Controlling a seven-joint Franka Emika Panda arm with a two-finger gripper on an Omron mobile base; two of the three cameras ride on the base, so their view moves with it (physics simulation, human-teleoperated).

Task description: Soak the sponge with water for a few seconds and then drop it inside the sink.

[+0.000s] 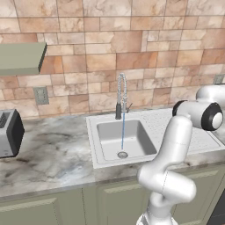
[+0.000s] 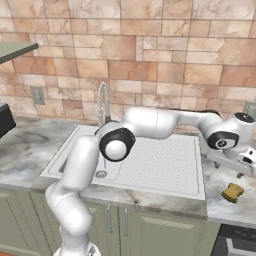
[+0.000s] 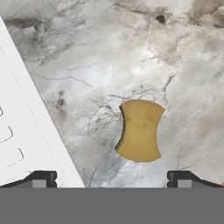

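while my gripper (image 3: 112, 177) hangs wide open over the sponge (image 3: 140, 130), which lies on the table (image 3: 109, 52) right of the sink (image 1: 103, 162), i judge it light, soft, squashy. best hold: across the pinched waist. drainboard edge sits close on one side; open marble elsewhere, water (image 1: 123, 132) running well apart.

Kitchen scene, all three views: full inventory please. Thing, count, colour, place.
sponge: 1, yellow-ochre, on counter right of sink, below gripper
water: 1 stream, pale blue, tap to drain
sink: 1, grey-white, set in counter, drainboard on right
tap: 1, chrome coil, behind basin
counter: 1, grey marble
toaster: 1, silver and black, counter's far left
wall outlets: 2, grey, one left of tap, one far right
gripper: 1, dark tips, open, above sponge, not touching
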